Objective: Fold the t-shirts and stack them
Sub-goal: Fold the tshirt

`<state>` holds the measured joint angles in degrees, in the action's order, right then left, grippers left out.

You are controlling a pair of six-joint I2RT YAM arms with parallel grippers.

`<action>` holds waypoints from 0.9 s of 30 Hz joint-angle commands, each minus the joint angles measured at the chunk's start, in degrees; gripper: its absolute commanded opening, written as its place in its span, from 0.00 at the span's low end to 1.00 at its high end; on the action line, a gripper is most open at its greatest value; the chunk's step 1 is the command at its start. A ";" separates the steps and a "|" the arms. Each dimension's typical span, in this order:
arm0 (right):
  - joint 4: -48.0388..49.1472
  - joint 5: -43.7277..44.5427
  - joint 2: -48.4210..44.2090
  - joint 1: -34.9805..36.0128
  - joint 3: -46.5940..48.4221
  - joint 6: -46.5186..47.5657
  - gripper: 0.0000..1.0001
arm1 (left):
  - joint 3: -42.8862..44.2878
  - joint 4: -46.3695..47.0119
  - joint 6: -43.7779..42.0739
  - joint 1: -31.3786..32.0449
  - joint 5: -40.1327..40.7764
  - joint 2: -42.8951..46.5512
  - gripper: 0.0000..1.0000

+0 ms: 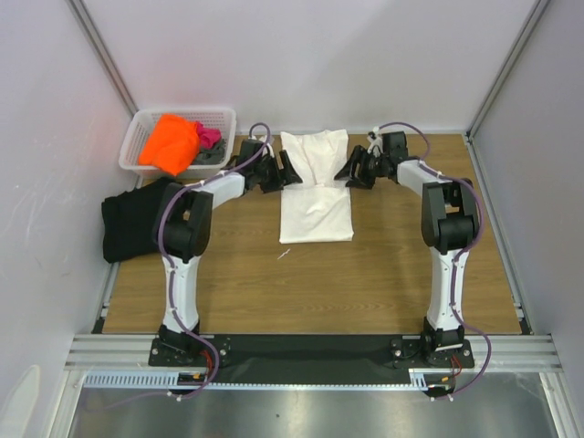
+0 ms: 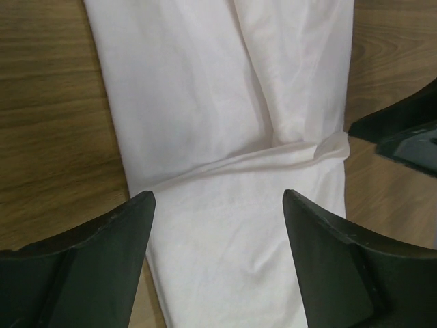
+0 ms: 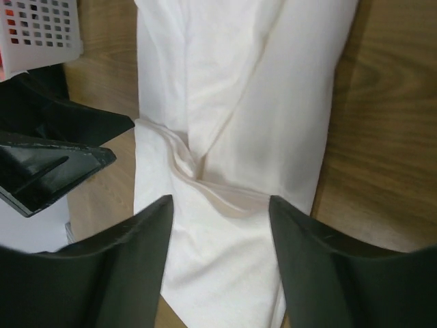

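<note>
Left gripper (image 1: 288, 170): open wide, holding nothing, poised at the left edge of the white t-shirt (image 1: 316, 197). Contact with the cloth: cannot be told.

White t-shirt: centre of the table, folded into a narrow strip running away from the arm bases, with a crosswise crease in line with both grippers.

Right gripper (image 1: 349, 171): open, somewhat narrower than the left, holding nothing, poised at the right edge of the same shirt, facing the left gripper across the crease.

Surface, left to right: black t-shirt (image 1: 133, 219) folded into a rough square at the left edge; white lattice basket (image 1: 133, 144) at the far left corner, containing the orange t-shirt (image 1: 172, 142), pink t-shirt (image 1: 210, 137) and grey t-shirt (image 1: 212, 156); wood-grain table (image 1: 383, 283) elsewhere.

Room: plain white walls, aluminium frame posts (image 1: 102, 57) at the corners.
</note>
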<state>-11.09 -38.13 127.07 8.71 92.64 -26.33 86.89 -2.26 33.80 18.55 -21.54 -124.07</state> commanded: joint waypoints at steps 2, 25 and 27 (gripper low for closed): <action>0.73 1.65 -5.32 -0.10 5.18 1.54 0.70 | 2.58 -4.59 -8.04 -0.18 6.76 7.43 0.84; -11.76 12.37 -20.28 8.78 -19.51 4.53 0.62 | -1.19 5.42 5.65 6.42 2.29 7.18 0.85; -11.15 12.20 -19.66 8.87 -20.74 5.41 0.62 | -2.42 8.13 7.32 6.33 2.55 5.69 0.85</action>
<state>-24.38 -26.94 106.85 18.04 72.62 -22.94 85.76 -0.16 36.32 24.91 -17.39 -116.84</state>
